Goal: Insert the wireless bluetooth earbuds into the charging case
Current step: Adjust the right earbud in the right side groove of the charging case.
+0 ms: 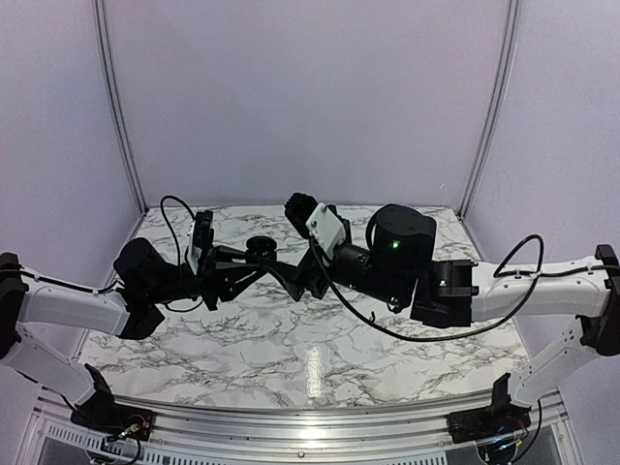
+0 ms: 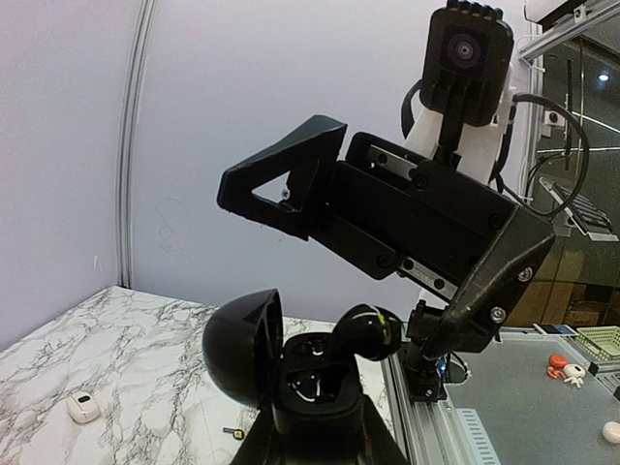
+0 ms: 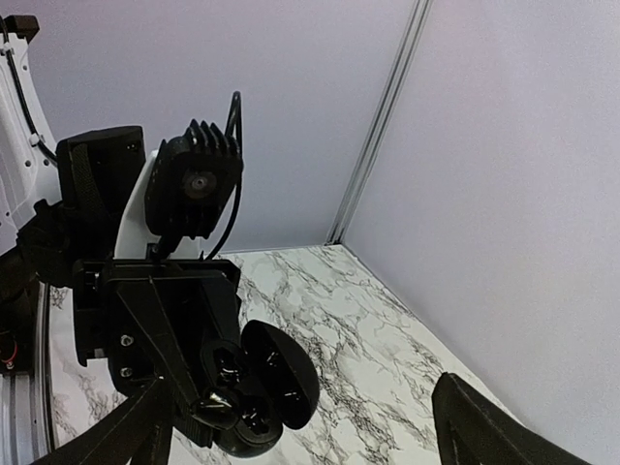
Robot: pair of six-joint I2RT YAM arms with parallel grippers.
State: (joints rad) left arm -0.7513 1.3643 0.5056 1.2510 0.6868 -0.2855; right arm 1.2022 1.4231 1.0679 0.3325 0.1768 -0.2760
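Right claw released, jaws wide above the glossy black earbud perched proud at the rim of the open black clamshell charging case; left claw clenches the case; we should seat it squarely.

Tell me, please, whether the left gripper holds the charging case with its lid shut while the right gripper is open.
The lid is open, as the left wrist view shows; the left gripper holds the charging case and the right gripper is open.
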